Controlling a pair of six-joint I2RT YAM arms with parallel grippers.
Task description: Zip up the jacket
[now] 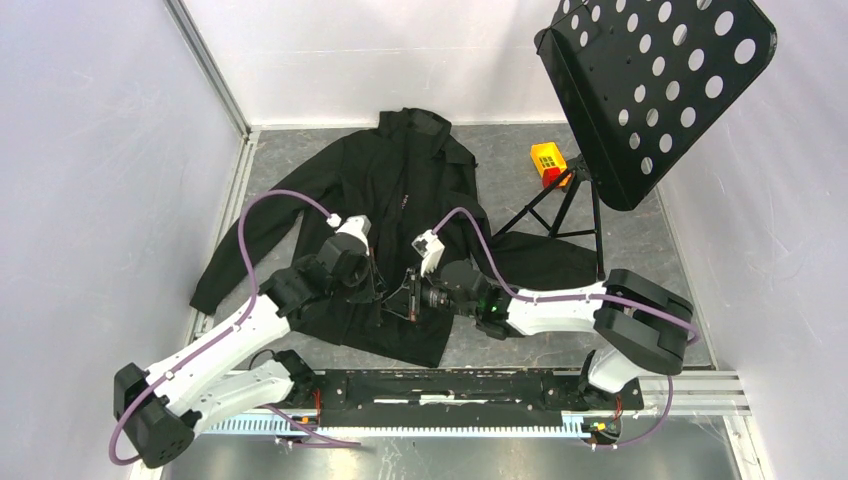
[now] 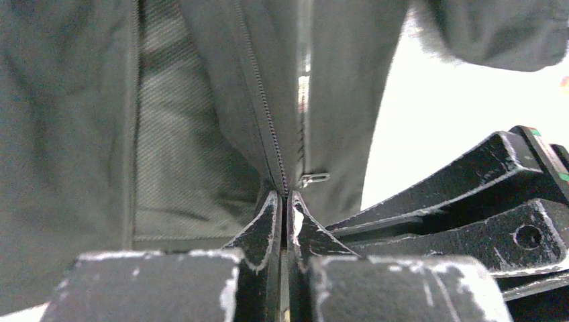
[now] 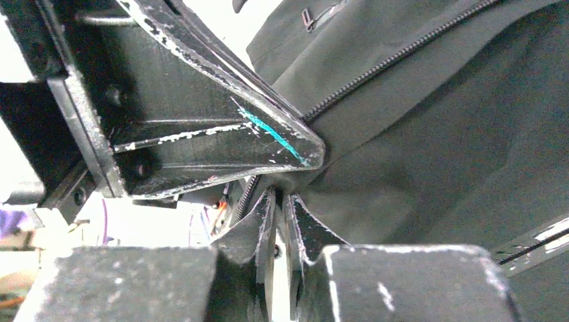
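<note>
1. Enclosure. White walls (image 1: pixel 100 150) close you in on three sides, with aluminium framing at the corners.
2. Table (image 1: pixel 500 170). Mottled grey surface.
3. Jacket (image 1: pixel 400 190). It is black and lies flat at mid-table, collar toward the far wall and hem toward you. One sleeve stretches to the left edge, the other runs under the stand's legs. A faint pale mark on the chest is too small to read.
4. Music stand (image 1: pixel 660 90). It is black with a perforated desk tilted over the far right corner, and its tripod feet rest on the right sleeve.
5. Mounting rail (image 1: pixel 450 390). A black plate at the near edge carries both arm bases.
6. Cables (image 1: pixel 250 230). A purple loop hangs on each arm.
7. Block (image 1: pixel 548 160). It is orange and yellow and sits on the table beside the stand's post.
8. Left gripper (image 2: pixel 285 198). It is clenched on the jacket at the foot of the zipper (image 2: pixel 265 114), whose teeth run down into the pinch. Your left wrist view shows this best. From overhead the two wrists simply crowd together above the hem.
9. Right gripper (image 3: pixel 276 193). The fingers stand a narrow slit apart against the fabric, and you cannot tell whether they grip it. This view alone shows a teal streak on the other arm's finger, just above.
10. Metal pull (image 2: pixel 314 178). It is small and sits just beside the zipper. The overhead view hides it.
</note>
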